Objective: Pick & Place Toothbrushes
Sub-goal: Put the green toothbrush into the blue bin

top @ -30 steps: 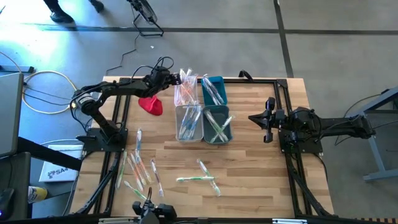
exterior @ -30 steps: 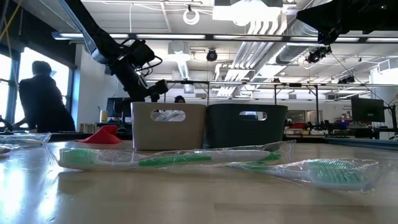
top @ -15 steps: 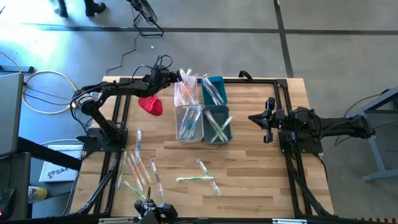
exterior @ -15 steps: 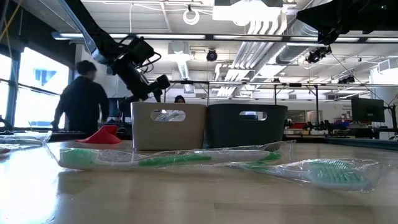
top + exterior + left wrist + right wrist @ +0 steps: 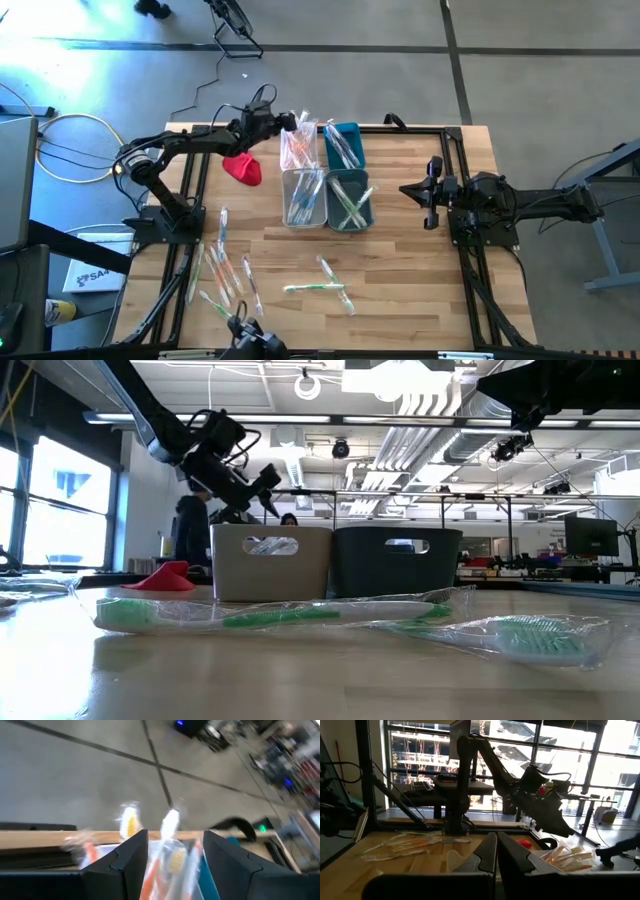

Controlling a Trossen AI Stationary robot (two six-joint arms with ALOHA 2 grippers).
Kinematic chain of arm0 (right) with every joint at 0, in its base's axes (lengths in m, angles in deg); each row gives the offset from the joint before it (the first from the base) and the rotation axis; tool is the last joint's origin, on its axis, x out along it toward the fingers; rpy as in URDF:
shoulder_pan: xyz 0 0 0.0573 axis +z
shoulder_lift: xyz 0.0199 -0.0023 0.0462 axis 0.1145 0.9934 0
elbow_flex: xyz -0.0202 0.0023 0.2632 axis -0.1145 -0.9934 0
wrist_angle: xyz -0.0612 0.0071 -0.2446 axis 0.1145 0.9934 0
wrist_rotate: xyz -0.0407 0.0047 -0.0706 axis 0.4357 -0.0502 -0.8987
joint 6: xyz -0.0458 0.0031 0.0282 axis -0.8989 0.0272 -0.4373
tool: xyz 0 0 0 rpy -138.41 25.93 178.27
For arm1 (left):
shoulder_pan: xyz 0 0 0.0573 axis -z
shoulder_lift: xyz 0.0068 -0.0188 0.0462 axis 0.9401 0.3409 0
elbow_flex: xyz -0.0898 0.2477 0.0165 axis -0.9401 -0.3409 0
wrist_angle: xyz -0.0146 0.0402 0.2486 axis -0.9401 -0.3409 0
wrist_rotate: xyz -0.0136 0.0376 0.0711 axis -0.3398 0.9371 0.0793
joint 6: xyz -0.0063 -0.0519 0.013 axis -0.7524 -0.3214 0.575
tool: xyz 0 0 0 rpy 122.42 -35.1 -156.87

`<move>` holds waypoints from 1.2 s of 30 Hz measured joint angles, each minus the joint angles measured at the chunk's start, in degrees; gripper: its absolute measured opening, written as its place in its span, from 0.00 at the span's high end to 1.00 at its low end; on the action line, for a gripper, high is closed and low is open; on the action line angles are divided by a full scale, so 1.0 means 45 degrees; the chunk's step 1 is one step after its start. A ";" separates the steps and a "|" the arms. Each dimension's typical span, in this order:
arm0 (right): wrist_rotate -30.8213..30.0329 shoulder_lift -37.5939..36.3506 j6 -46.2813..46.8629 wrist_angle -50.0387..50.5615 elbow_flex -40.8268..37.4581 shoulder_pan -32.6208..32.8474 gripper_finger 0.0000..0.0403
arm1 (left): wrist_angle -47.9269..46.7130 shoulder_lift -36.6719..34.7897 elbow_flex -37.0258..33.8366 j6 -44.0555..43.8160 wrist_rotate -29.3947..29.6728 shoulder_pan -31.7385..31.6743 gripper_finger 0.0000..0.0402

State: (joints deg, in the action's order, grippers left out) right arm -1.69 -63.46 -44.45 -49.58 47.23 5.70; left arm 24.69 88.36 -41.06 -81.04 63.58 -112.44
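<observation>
Bins: four small white and teal rectangular bins [image 5: 326, 172] mid-table. Left gripper [image 5: 281, 125] hovers above far white one, fingers apart, empty, probably just released wrapped toothbrushes [image 5: 297, 143]. Right gripper [image 5: 431, 192] parked beside bins, jaws together.

- The floor [image 5: 520, 90] is grey concrete, crossed by dark seam lines.
- White and black cables [image 5: 70, 140] lie coiled on the floor beside the wooden bench [image 5: 400, 260].
- A bright patch of light falls on the floor at the far left corner.
- Overhead, the ceiling [image 5: 420, 390] shows white ducts, pipes and strip lights.
- Tall windows [image 5: 560, 760] with dark frames let in daylight.
- A person [image 5: 192, 530] stands in shadow by a window [image 5: 60, 500].
- A desk [image 5: 450, 787] stands before the windows.
</observation>
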 joint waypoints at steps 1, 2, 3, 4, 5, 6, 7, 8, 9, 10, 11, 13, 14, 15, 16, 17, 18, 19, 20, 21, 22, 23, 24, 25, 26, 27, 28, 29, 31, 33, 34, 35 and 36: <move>0.0002 0.0000 -0.0103 0.0000 0.0000 -0.0001 0.98 | 0.0020 0.0000 0.0000 0.0285 -0.0160 0.0001 0.53; 0.0000 0.0000 -0.0227 0.0000 0.0000 0.0000 0.98 | -0.0016 0.0000 0.0000 0.0501 -0.0181 0.0010 0.53; 0.0000 0.0000 -0.0310 0.0000 0.0000 -0.0002 0.98 | -0.0069 0.0000 0.0000 0.0564 -0.0190 0.0014 0.53; 0.0004 0.0004 -0.0370 0.0000 0.0000 0.0001 0.98 | -0.0150 0.0000 0.0000 0.0556 -0.0186 0.0023 0.53; 0.0000 0.0000 -0.0428 0.0000 0.0000 -0.0003 0.98 | -0.0239 0.0000 0.0000 0.0501 -0.0177 0.0070 0.53; 0.0002 0.0000 -0.0493 0.0000 -0.0005 -0.0001 0.98 | -0.0361 0.0000 0.0000 0.0467 -0.0129 0.0104 0.53; 0.0005 0.0004 -0.0531 0.0000 -0.0005 -0.0003 0.98 | -0.0463 -0.0005 -0.0021 0.0468 -0.0106 0.0169 0.53; 0.0005 0.0004 -0.0560 -0.0005 -0.0005 -0.0003 0.98 | -0.0509 -0.0043 -0.0103 0.0475 -0.0074 0.0285 0.53; 0.0005 0.0000 -0.0590 0.0000 -0.0005 0.0002 0.98 | -0.0613 -0.0087 -0.0180 0.0485 -0.0020 0.0419 0.53; 0.0003 0.0000 -0.0619 0.0000 -0.0005 -0.0003 0.98 | -0.0724 -0.0128 -0.0233 0.0517 0.0049 0.0601 0.53; 0.0008 0.0001 -0.0624 -0.0002 -0.0010 0.0002 0.98 | -0.0798 -0.0171 -0.0304 0.0546 0.0147 0.0809 0.53; 0.0020 0.0002 -0.0624 -0.0002 -0.0010 -0.0001 0.98 | -0.1209 -0.0313 -0.0425 0.0875 0.0591 0.1263 0.53; 0.0033 0.0000 -0.0629 -0.0003 -0.0010 -0.0001 0.98 | -0.1380 -0.0404 -0.0470 0.1114 0.0869 0.1527 0.53; 0.0042 0.0001 -0.0629 -0.0005 -0.0010 0.0002 0.98 | -0.1559 -0.0536 -0.0516 0.1297 0.1168 0.1800 0.53; 0.0039 0.0011 -0.0629 -0.0004 -0.0010 -0.0003 0.98 | -0.1789 -0.0662 -0.0541 0.1419 0.1492 0.2080 0.53; 0.0040 0.0019 -0.0629 -0.0002 -0.0010 0.0001 0.98 | -0.1953 -0.0817 -0.0584 0.1455 0.1785 0.2380 0.53; 0.0044 0.0019 -0.0629 0.0000 -0.0010 0.0002 0.98 | -0.2138 -0.1006 -0.0651 0.1469 0.2044 0.2666 0.53; 0.0039 0.0019 -0.0629 -0.0005 -0.0010 -0.0003 0.98 | -0.2203 -0.1181 -0.0721 0.1505 0.2320 0.2964 0.53; 0.0043 0.0019 -0.0629 -0.0005 -0.0010 0.0001 0.98 | -0.2253 -0.1360 -0.0770 0.1596 0.2568 0.3256 0.53; 0.0044 0.0019 -0.0629 0.0000 -0.0010 0.0002 0.98 | -0.2455 -0.1593 -0.0823 0.1712 0.2804 0.3501 0.53; 0.0041 0.0019 -0.0634 -0.0002 -0.0010 -0.0003 0.98 | -0.2699 -0.1860 -0.0882 0.1866 0.3049 0.3727 0.53; 0.0046 0.0019 -0.0631 0.0000 -0.0010 0.0002 0.98 | -0.2935 -0.2112 -0.0918 0.1944 0.3262 0.3937 0.53; 0.0049 0.0019 -0.0630 -0.0003 -0.0010 0.0002 0.98 | -0.3244 -0.2331 -0.0923 0.1967 0.3492 0.4147 0.53; 0.0044 0.0019 -0.0632 0.0000 -0.0010 0.0000 0.98 | -0.3706 -0.2585 -0.0926 0.1966 0.3697 0.4351 0.53; 0.0044 0.0019 -0.0634 0.0000 -0.0010 0.0001 0.98 | -0.4184 -0.2857 -0.0933 0.1956 0.3875 0.4536 0.53; 0.0049 0.0019 -0.0629 0.0000 -0.0010 0.0002 0.98 | -0.4608 -0.3132 -0.0937 0.1943 0.4038 0.4748 0.53; 0.0049 0.0019 -0.0629 0.0000 -0.0010 -0.0003 0.98 | -0.4906 -0.3357 -0.0931 0.1949 0.4207 0.4987 0.53; 0.0049 0.0019 -0.0630 0.0000 -0.0010 0.0002 0.98 | -0.5270 -0.3567 -0.0928 0.1998 0.4280 0.5223 0.53; 0.0046 0.0019 -0.0629 0.0000 -0.0010 -0.0001 0.98 | -0.6073 -0.3933 -0.0937 0.2472 0.4298 0.5617 0.53; 0.0049 0.0019 -0.0630 0.0000 -0.0010 0.0001 0.98 | -0.6371 -0.4131 -0.0933 0.2879 0.4270 0.6019 0.53; 0.0044 0.0019 -0.0629 0.0000 -0.0010 0.0002 0.98 | -0.6471 -0.4174 -0.0933 0.2923 0.4268 0.6164 0.53; 0.0049 0.0019 -0.0632 0.0000 -0.0010 0.0002 0.98 | -0.6435 -0.4177 -0.0933 0.2928 0.4253 0.6289 0.53; 0.0049 0.0019 -0.0630 0.0000 -0.0010 0.0002 0.98 | -0.6326 -0.4172 -0.0933 0.2942 0.4236 0.6412 0.53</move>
State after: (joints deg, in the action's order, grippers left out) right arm -1.47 -63.37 -47.28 -49.58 47.19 5.71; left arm -3.78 69.59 -45.25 -67.80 82.64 -83.58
